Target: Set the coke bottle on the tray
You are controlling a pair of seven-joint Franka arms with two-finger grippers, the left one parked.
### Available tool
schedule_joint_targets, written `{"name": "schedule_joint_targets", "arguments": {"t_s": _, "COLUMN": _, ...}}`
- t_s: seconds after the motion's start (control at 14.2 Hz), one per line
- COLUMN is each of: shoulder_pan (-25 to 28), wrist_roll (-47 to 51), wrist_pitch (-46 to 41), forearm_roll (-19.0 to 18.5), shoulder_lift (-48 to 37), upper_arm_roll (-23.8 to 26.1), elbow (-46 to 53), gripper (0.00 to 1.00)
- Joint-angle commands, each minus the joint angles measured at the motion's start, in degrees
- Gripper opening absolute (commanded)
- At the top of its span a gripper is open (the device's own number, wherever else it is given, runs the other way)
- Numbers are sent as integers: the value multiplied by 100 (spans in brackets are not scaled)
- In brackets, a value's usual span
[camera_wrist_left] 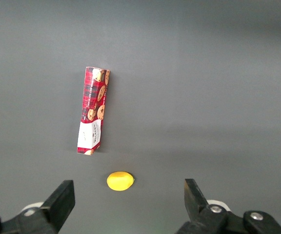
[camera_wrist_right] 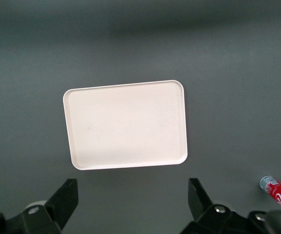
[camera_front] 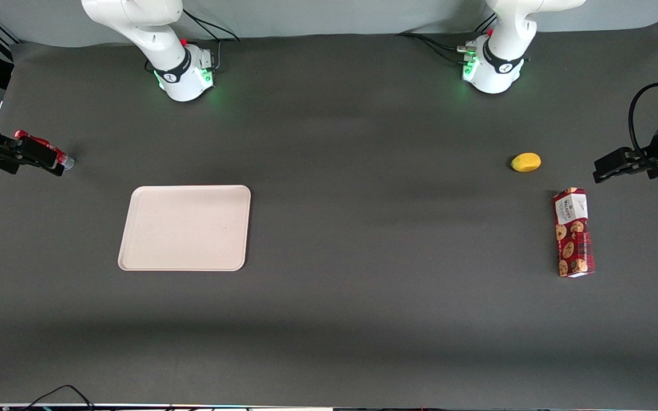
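The coke bottle (camera_front: 60,157) lies on its side on the dark table at the working arm's end, a little farther from the front camera than the tray (camera_front: 185,227). My right gripper (camera_front: 39,154) hovers over the bottle and covers its middle in the front view. In the right wrist view the gripper (camera_wrist_right: 133,194) is open with only bare table between its fingers. The bottle (camera_wrist_right: 280,191) lies just outside one finger, silvery base showing. The cream-white tray (camera_wrist_right: 126,124) is flat and holds nothing.
A yellow lemon-like object (camera_front: 526,162) and a red cookie-print box (camera_front: 573,232) lie toward the parked arm's end of the table. The two arm bases (camera_front: 185,74) stand at the table edge farthest from the front camera.
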Motion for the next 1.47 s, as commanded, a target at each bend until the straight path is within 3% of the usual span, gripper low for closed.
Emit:
{"name": "schedule_joint_targets", "arguments": {"t_s": 0.0, "shoulder_pan": -38, "wrist_roll": 102, "wrist_pitch": -92, "forearm_roll": 95, "shoulder_lift": 57, "upper_arm_roll": 0, "elbow": 130, "gripper": 100}}
{"name": "schedule_joint_targets", "arguments": {"t_s": 0.35, "shoulder_pan": -99, "wrist_roll": 85, "wrist_pitch": -284, "forearm_roll": 16, "shoulder_lift": 4, "upper_arm_roll": -26, "elbow": 60, "gripper": 100}}
{"name": "schedule_joint_targets", "arguments": {"t_s": 0.42, "shoulder_pan": -169, "wrist_roll": 15, "wrist_pitch": -346, "forearm_roll": -228, "shoulder_lift": -57, "upper_arm_roll": -26, "elbow": -54, "gripper": 100}}
{"name": "schedule_joint_targets", "arguments": {"t_s": 0.56, "shoulder_pan": -345, "wrist_roll": -195, "wrist_pitch": -286, "forearm_roll": -371, "shoulder_lift": -468, "upper_arm_roll": -157, "elbow": -588, "gripper": 100}}
{"name": "schedule_joint_targets", "arguments": {"t_s": 0.84, "shoulder_pan": -354, "wrist_roll": -1460, "wrist_pitch": -84, "forearm_roll": -634, "shoulder_lift": -1076, "upper_arm_roll": -1368, "elbow": -1424, "gripper": 100}}
{"name": "schedule_joint_targets", "arguments": {"t_s": 0.98, "shoulder_pan": -363, "wrist_roll": -1550, "wrist_pitch": 415, "forearm_roll": -1404, "shoulder_lift": -1400, "upper_arm_roll": -1529, "elbow": -2107, "gripper": 100}}
{"name": "schedule_joint_targets", "arguments": {"t_s": 1.05, "shoulder_pan": -363, "wrist_roll": -1576, "wrist_pitch": 801, "forearm_roll": -1530, "shoulder_lift": -1663, "upper_arm_roll": -1755, "elbow": -2599, "gripper": 100}}
{"name": "schedule_joint_targets", "arguments": {"t_s": 1.4, "shoulder_pan": -363, "wrist_roll": -2657, "wrist_pitch": 1664, "forearm_roll": -1567, "shoulder_lift": -2035, "upper_arm_roll": -3478, "elbow": -3394, "gripper": 100}}
